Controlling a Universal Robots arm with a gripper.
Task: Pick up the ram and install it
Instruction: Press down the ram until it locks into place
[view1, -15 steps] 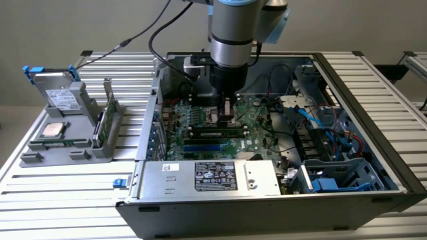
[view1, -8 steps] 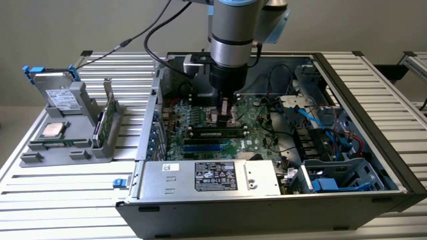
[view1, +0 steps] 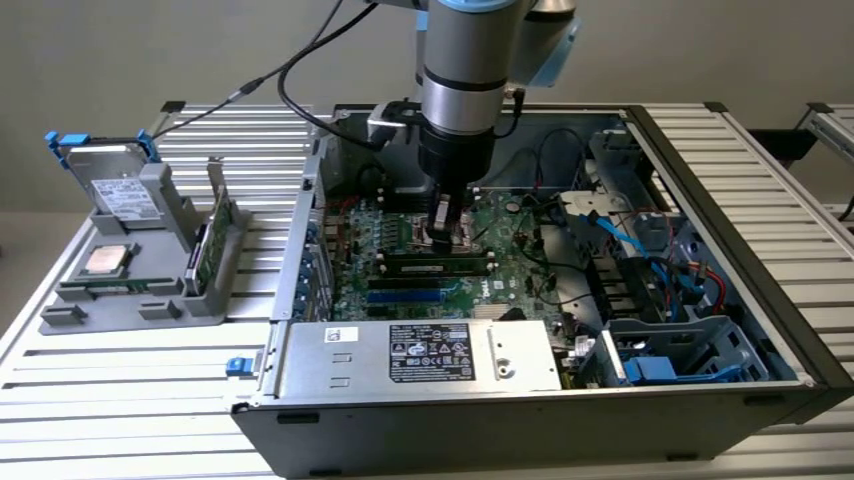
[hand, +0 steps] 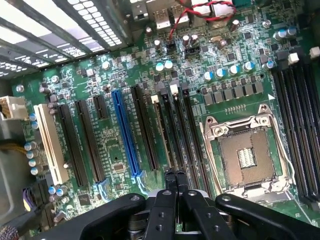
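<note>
The pincer (hand: 175, 176), fingers pressed together and holding nothing, hovers over the motherboard (hand: 120, 150), the ram (view1: 434, 265) seated in a slot just below it, while the wrist view reveals the bare processor socket (hand: 245, 155)

The ram (view1: 430, 266) lies on the motherboard (view1: 534, 270) under the claw (view1: 445, 236).

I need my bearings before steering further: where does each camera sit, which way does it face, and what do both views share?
Exterior view: off the arm, raised, looking down into the open computer case; the arm and its shut gripper hang over the motherboard.
Wrist view: on the wrist, looking along the gripper at the motherboard, its slots and the empty processor socket.
Shared: gripper and motherboard.
</note>
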